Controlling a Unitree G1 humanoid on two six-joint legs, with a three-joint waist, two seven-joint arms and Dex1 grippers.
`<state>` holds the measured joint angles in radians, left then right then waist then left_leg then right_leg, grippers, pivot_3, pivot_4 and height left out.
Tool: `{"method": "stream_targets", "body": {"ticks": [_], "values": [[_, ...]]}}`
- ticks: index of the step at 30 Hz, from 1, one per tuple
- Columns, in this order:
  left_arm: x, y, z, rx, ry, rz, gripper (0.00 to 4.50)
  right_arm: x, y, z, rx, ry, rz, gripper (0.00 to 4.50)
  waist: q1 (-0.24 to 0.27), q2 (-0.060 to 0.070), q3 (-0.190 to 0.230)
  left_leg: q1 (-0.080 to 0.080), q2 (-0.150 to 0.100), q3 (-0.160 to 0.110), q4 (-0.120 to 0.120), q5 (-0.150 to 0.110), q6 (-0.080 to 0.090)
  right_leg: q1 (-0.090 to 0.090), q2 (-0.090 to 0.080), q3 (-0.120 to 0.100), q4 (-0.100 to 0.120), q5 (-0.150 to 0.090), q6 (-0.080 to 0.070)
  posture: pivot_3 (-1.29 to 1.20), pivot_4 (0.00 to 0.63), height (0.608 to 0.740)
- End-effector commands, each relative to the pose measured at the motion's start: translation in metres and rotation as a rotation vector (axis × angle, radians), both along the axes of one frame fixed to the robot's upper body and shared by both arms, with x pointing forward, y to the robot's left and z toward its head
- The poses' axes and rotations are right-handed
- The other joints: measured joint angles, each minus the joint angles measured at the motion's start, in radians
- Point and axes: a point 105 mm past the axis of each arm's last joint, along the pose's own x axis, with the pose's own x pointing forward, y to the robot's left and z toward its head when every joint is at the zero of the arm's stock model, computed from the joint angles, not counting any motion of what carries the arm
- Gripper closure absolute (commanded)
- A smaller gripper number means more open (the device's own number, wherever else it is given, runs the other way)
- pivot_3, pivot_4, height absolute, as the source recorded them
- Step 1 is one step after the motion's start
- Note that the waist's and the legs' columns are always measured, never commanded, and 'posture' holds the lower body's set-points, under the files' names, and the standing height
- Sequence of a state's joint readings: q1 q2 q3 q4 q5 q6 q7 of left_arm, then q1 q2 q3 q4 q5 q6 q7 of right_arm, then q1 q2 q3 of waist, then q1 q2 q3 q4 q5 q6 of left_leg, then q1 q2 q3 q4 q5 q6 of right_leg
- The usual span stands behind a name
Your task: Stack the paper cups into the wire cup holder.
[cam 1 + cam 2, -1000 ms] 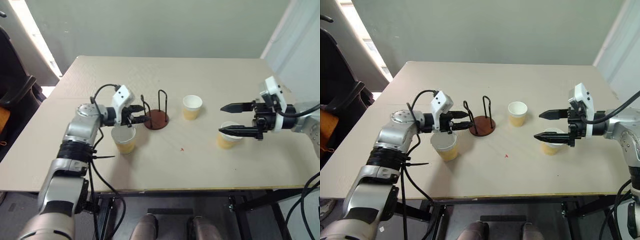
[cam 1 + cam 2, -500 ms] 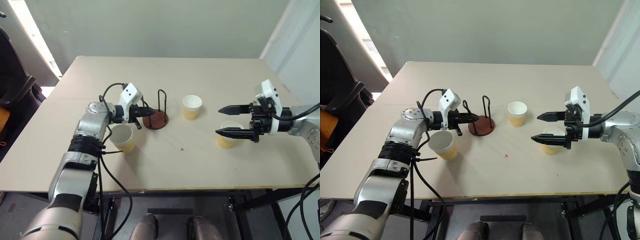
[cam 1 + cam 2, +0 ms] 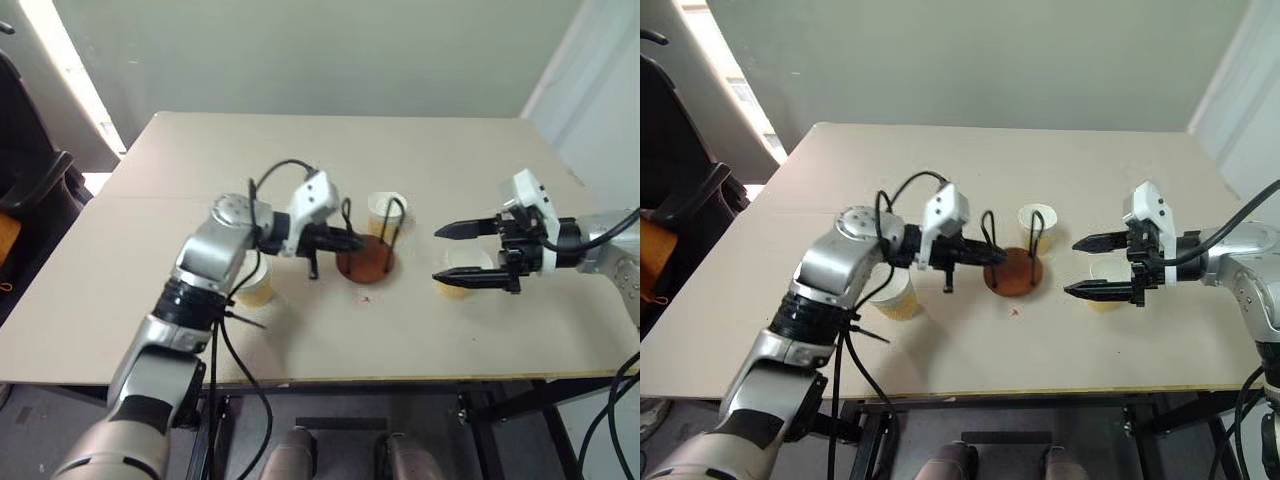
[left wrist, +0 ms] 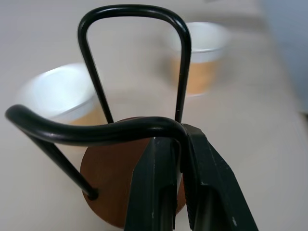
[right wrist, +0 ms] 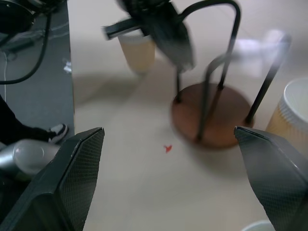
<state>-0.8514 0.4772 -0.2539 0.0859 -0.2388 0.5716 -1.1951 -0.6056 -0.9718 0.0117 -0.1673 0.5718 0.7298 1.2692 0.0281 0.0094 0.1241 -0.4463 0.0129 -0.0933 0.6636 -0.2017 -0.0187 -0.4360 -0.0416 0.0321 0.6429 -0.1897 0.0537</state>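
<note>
The wire cup holder point(image 3: 365, 265), a reddish-brown disc with two black wire loops, sits at mid-table. My left gripper point(image 3: 350, 240) is shut on its nearer loop point(image 4: 144, 126). One paper cup point(image 3: 386, 210) stands just behind the holder. Another paper cup point(image 3: 256, 285) stands under my left forearm. A third paper cup point(image 3: 460, 272) stands to the right, and my right gripper point(image 3: 437, 255) hovers open over it with one finger on each side. From the right wrist the holder's base point(image 5: 211, 113) lies ahead between the wide-spread fingers.
The beige table point(image 3: 300, 150) has bare room at the back and along the front edge. A small red mark point(image 3: 365, 298) lies just in front of the holder. A dark chair point(image 3: 25, 190) stands off the table's left side.
My left gripper closed on the holder's near loop and pulled the holder to the right, up to the far cup. My right gripper stayed open and hardly moved.
</note>
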Motion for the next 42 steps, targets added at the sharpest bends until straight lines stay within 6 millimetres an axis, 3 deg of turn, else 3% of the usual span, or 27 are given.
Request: {"method": "stream_targets", "body": {"ticks": [1,11,20,21,23,32,33,42], "values": [[-0.010,-0.007,0.000,0.015,-0.025,-0.010,4.49,-0.005,-0.003,-0.003,-0.076,-0.034,0.010,0.00,0.000,0.000,0.000,0.001,0.000,0.000,0.000,-0.001,0.001,0.000,0.000,0.000,0.000,0.000,0.000,0.00,0.150,0.740],[-0.034,-0.008,-0.022,0.057,0.057,-0.006,4.49,-0.008,-0.012,-0.005,-0.100,-0.033,-0.022,0.00,0.000,0.000,0.000,0.008,0.000,0.000,0.000,-0.002,0.002,0.009,0.000,0.000,-0.001,-0.005,-0.007,0.00,0.150,0.740],[-0.044,-0.007,-0.038,0.120,0.121,0.049,4.49,-0.006,-0.014,-0.011,-0.123,-0.029,-0.029,0.00,0.000,0.000,0.000,0.011,0.000,0.000,0.000,-0.003,0.002,0.013,0.000,0.000,-0.001,-0.007,-0.008,0.00,0.150,0.740],[-0.046,-0.007,-0.039,0.121,0.123,0.042,3.88,-0.005,-0.014,-0.011,-0.125,-0.030,-0.029,0.00,0.000,0.000,0.000,0.012,0.000,0.000,0.000,-0.003,0.002,0.013,0.000,0.000,-0.001,-0.007,-0.008,0.00,0.150,0.740],[-0.048,-0.005,-0.039,0.129,0.138,0.039,3.39,-0.004,-0.014,-0.011,-0.127,-0.031,-0.029,0.00,0.000,0.000,0.000,0.012,0.000,0.000,-0.001,-0.004,0.002,0.013,0.000,0.000,-0.001,-0.007,-0.008,0.00,0.150,0.740],[-0.053,0.004,-0.030,0.149,0.116,0.025,0.24,-0.001,-0.019,-0.011,-0.141,-0.026,-0.028,0.00,0.000,0.000,0.000,0.011,0.000,0.000,-0.002,-0.005,0.002,0.013,0.000,0.000,-0.003,-0.008,-0.008,0.00,0.150,0.740],[-0.053,0.005,-0.028,0.149,0.111,0.032,0.04,0.000,-0.019,-0.011,-0.143,-0.025,-0.028,0.00,0.000,0.000,0.000,0.011,0.000,0.000,-0.002,-0.005,0.002,0.013,0.000,0.000,-0.003,-0.008,-0.008,0.00,0.150,0.740],[-0.050,0.064,0.020,0.185,-0.006,0.101,0.04,0.009,-0.040,-0.021,-0.251,-0.017,-0.097,0.00,-0.002,0.000,0.000,0.011,0.000,-0.001,-0.005,-0.006,0.001,0.011,0.000,0.000,-0.003,-0.009,-0.010,0.00,0.150,0.740]]}}
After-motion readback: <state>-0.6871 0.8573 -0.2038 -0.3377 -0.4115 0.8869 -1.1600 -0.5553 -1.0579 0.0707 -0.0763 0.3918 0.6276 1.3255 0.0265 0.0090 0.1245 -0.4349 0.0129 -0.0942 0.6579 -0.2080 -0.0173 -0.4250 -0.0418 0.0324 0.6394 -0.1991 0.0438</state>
